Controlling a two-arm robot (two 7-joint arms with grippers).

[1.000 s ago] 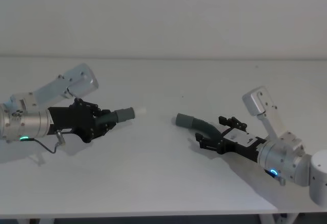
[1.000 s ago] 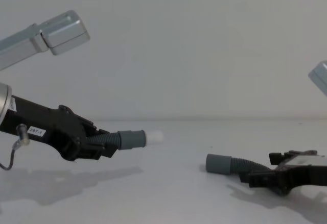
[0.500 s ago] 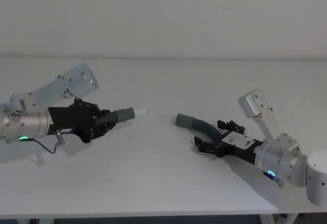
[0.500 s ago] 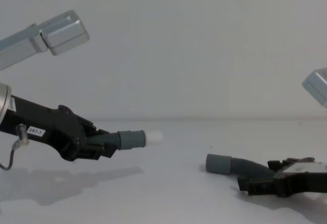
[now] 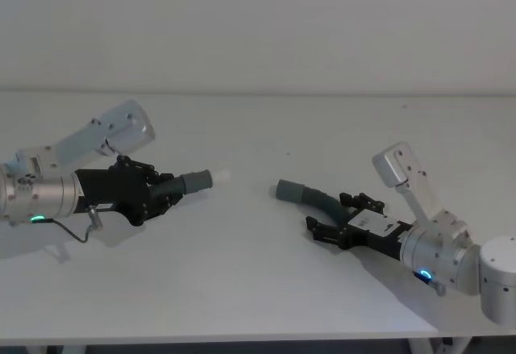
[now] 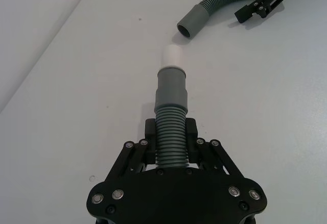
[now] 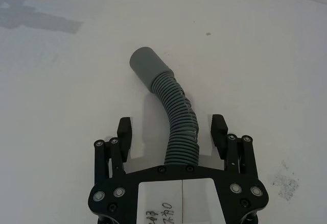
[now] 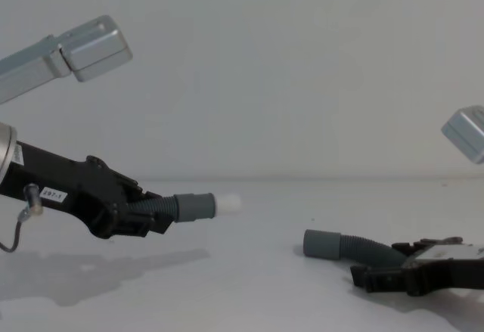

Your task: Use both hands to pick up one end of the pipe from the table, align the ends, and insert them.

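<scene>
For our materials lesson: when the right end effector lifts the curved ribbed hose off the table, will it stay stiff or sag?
Probably bendy: the hose is corrugated and already curved, so its cuff may sag slightly. Likely light: the shorter piece in the left end effector juts out without drooping.

The tail of the white-tipped hose (image 6: 171, 89) is being hidden inside the left gripper (image 6: 171, 128); that of the other hose (image 7: 164, 95) is being covered by the right gripper (image 7: 171, 124).

White table (image 5: 242, 281) with one curved corrugated hose (image 5: 313, 196) on it
</scene>
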